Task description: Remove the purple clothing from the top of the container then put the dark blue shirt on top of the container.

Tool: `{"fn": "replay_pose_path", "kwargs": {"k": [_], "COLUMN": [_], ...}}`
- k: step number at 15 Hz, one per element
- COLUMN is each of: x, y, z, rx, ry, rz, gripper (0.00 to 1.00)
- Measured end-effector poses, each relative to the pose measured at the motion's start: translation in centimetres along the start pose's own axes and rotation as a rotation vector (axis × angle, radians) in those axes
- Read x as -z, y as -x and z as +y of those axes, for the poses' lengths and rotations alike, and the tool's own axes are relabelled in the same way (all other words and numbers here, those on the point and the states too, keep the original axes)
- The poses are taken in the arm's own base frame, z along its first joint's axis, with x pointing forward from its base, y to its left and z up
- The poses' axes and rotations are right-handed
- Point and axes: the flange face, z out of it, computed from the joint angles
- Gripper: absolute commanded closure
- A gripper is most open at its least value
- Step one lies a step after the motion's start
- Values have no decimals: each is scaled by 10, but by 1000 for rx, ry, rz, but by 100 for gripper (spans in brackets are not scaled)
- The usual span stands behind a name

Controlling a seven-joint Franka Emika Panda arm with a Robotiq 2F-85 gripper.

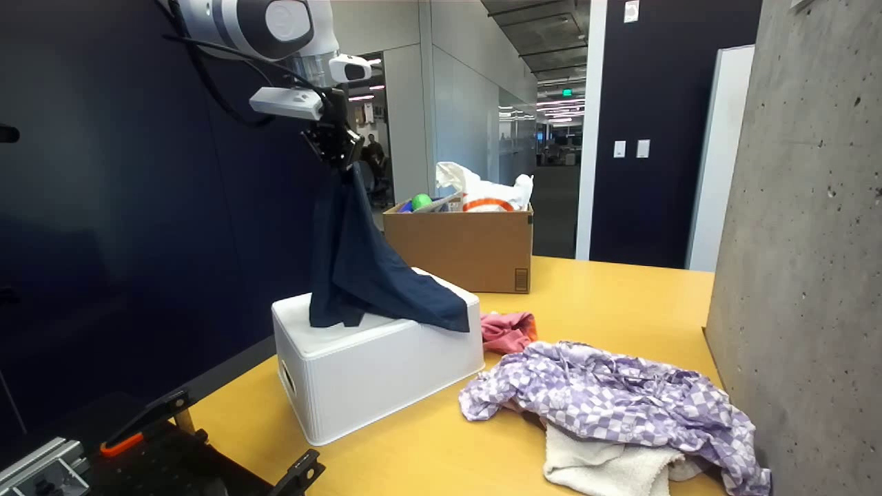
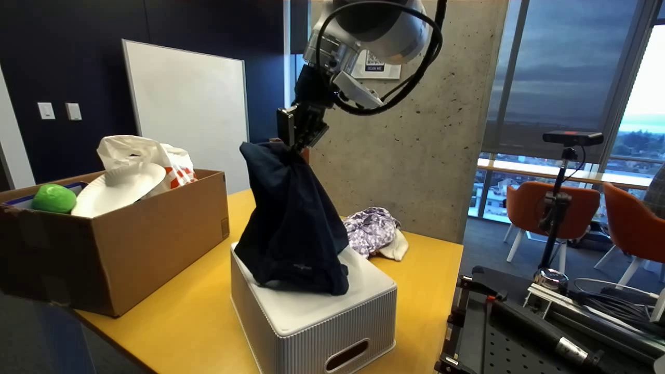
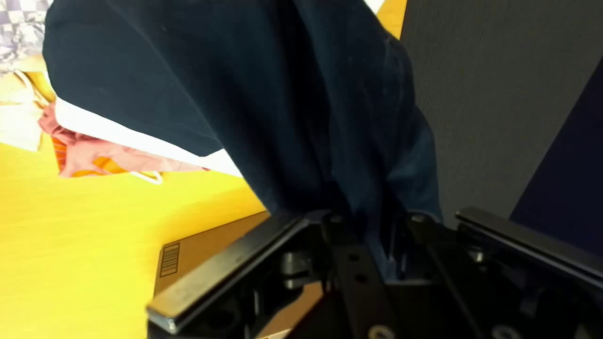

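1. Dark blue shirt (image 1: 365,265): likely light, limp; lower folds lie atop the container (image 1: 386,386), near the desk (image 1: 606,293) edge opposite the pillar (image 1: 792,207).
2. Claw (image 1: 344,165) pinches its bunched top, probably a sound hold.
3. Purple clothing (image 1: 620,396): by the pillar-side edge.

Shirt (image 1: 375,269) lies partly on the container (image 1: 393,377), near box (image 1: 456,249) and clothing (image 1: 606,394).

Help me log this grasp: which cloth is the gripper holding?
The dark blue shirt, hanging from the gripper; the purple cloth, pink cloth and cream cloth lie ungripped.
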Motion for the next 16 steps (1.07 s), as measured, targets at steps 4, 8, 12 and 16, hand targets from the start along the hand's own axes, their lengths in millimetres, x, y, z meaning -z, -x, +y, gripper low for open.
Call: {"fn": "replay_pose_path", "kwargs": {"k": [4, 8, 12, 16], "x": [-9, -15, -39, -74], "y": [9, 25, 60, 89], "z": [21, 83, 141, 165], "rx": [-14, -60, -101, -131], "ry": [13, 42, 60, 58], "rz": [-45, -109, -198, -262], "gripper": [22, 0, 0, 0]}}
